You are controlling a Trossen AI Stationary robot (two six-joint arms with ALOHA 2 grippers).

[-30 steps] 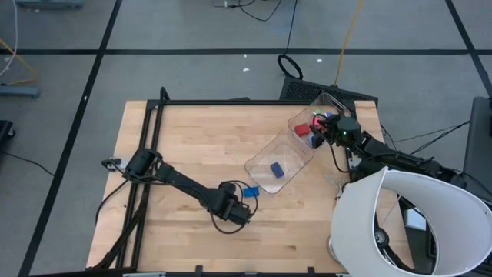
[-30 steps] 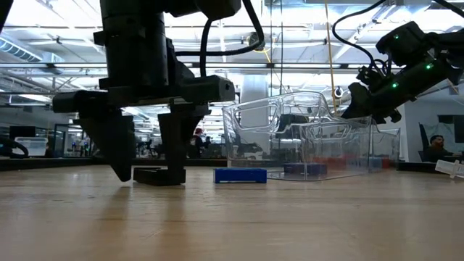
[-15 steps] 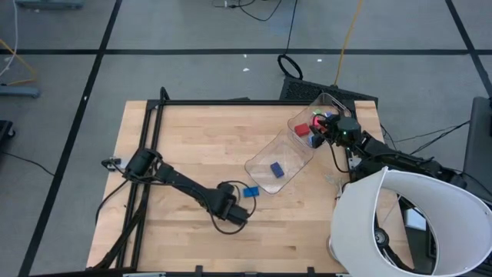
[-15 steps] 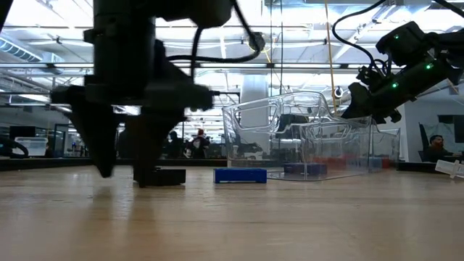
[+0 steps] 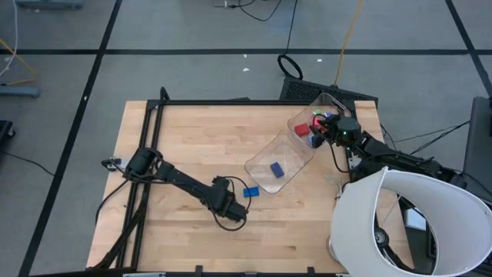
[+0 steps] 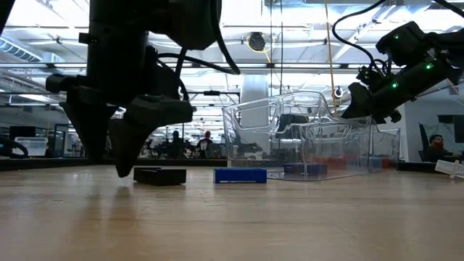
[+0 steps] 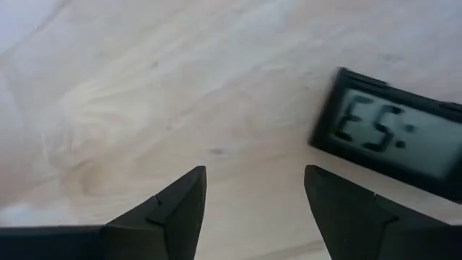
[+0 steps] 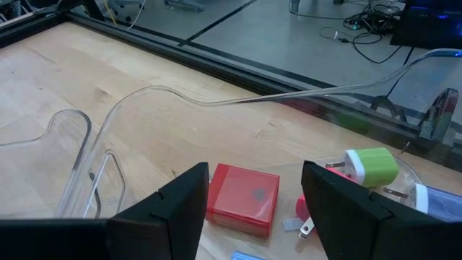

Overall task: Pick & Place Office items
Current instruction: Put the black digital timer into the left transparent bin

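table point(image 5: 192, 138): pale wood, smooth, matt | bin point(image 5: 265, 165): clear glossy plastic | red block point(image 8: 242, 198): matt plastic | dark flat rectangle point(image 7: 393, 133): black plastic, glossy grey display

Both arms are dark, slim and jointed. The left arm point(image 5: 181, 182) carries a looping black cable near its pincer point(image 5: 233, 211), whose fingers point(image 7: 170, 213) are black, wedge-shaped and matte. The right arm point(image 5: 369, 150) shows small green lights and trailing black cables.
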